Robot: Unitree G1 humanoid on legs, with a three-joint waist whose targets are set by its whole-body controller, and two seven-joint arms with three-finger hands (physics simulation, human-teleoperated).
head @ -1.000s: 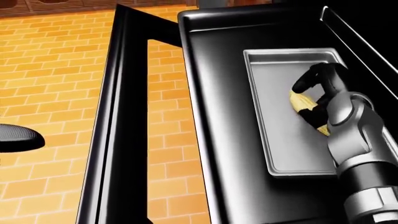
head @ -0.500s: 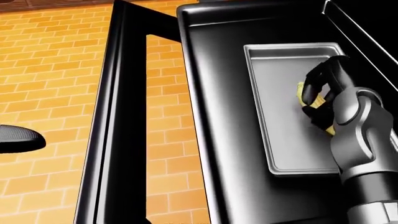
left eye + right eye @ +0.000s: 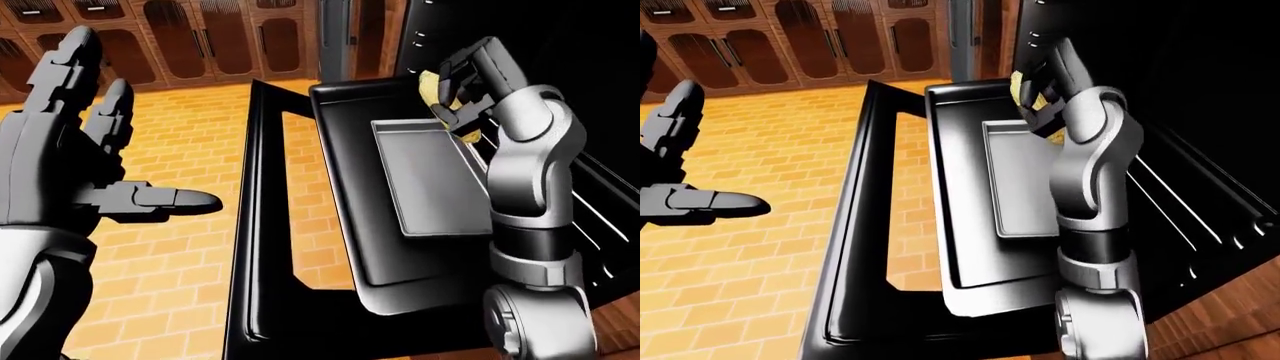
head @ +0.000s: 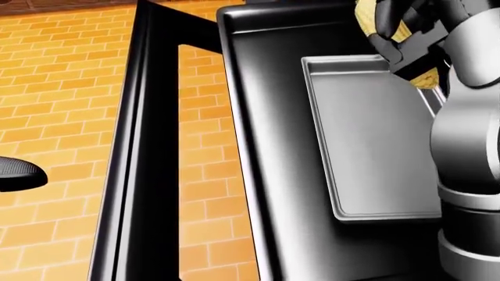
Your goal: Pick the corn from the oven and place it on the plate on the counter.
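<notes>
Dark fingers [image 3: 478, 66] are wrapped around the corn [image 3: 432, 88], and the yellow cob is held in the right hand [image 3: 468, 82], clear above the upper end of the metal tray [image 3: 430, 176] in the left-eye view! The cob is seen lifted off the tray's surface, with its yellow kernels peeking out on the left of the hand and again just below the palm. In the head view the same grip is caught at the top right, the corn [image 4: 367, 14] partly hidden by the hand. The tray is left bare on the black pulled-out oven shelf [image 3: 345, 187], lying lengthwise along it. The oven door [image 3: 262, 225] is seen dropped open on the left of the shelf, orange brick floor [image 3: 190, 150] showing through its window. Over on the left side, the left hand [image 3: 75, 150] is held up well apart from the oven, its fingers spread wide and gripping nothing, the thumb pointed toward the door. Dark wooden cabinets [image 3: 200, 41] are lined up along the top of the left-eye view.
</notes>
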